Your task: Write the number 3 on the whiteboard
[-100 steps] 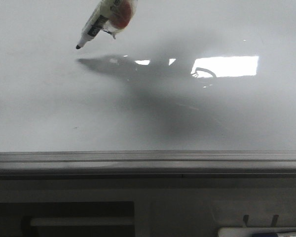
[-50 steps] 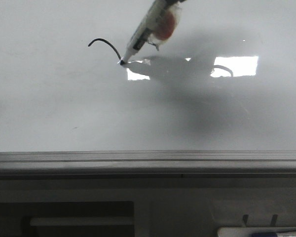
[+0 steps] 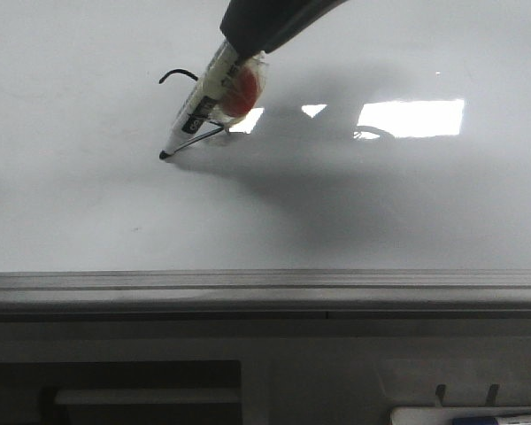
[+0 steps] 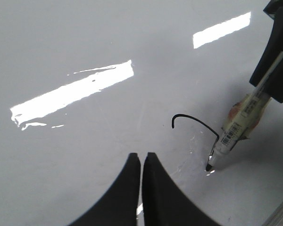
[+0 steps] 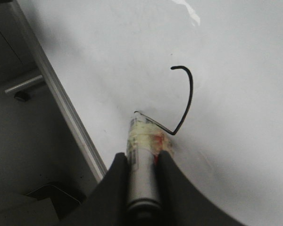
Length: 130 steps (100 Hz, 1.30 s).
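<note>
Grey ledge (image 3: pixel 265 292) across front; dark cabinet with pale handle bar (image 3: pixel 146 398) below.

We see matte black, smooth, curved, tapering fingers (image 4: pixel 132 188) on our left gripper (image 4: pixel 141 162), and on the right gripper (image 5: pixel 142 162).

Left gripper (image 4: pixel 141 162): jaws lying closed together, hovering over whiteboard (image 4: pixel 75 42). Marker (image 4: pixel 236 129): tilting, tip touching board at end of partly drawn number 3 (image 4: pixel 195 125). Right gripper (image 4: pixel 276 61): gripping marker's upper end.
</note>
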Tool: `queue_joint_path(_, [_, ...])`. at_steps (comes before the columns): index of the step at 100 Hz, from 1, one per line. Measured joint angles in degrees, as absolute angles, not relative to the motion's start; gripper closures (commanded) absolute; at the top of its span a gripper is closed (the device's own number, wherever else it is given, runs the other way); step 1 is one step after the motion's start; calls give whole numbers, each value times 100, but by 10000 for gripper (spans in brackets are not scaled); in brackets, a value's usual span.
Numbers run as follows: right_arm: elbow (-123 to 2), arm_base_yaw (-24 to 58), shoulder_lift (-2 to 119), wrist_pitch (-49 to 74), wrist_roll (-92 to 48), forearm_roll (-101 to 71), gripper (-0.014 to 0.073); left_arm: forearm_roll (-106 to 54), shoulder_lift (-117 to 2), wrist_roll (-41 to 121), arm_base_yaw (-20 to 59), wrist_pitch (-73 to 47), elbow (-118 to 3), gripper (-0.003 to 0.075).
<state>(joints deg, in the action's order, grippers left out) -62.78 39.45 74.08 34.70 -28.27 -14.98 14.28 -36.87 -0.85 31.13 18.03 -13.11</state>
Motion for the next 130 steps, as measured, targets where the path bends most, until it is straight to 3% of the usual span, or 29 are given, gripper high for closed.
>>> queue_joint_path(29, [-6156, 3934, 7137, 4319, -2650, -1128, 655, 1428, -3687, 0, 3113, 1803, -1311, 741])
queue_joint_path(76, [-6520, 4534, 8067, 3873, -2593, -1378, 655, 1487, -3687, 0, 3113, 1803, -1311, 741])
queue_joint_path(101, [-6679, 4672, 7800, 4190, -2589, -1183, 655, 2208, -3687, 0, 3113, 1803, -1311, 732])
queue_joint_path(108, [-6692, 4745, 7569, 4394, -2589, -1153, 655, 2522, -3687, 0, 3169, 1816, -1311, 665])
queue_joint_path(123, [-6705, 4839, 7285, 4748, -2589, -1153, 655, 3113, -3757, 0, 3475, 2204, -1311, 377])
queue_joint_path(130, [-6709, 4839, 7273, 4812, -2589, -1145, 655, 3239, -3902, 0, 3648, 2297, -1311, 331])
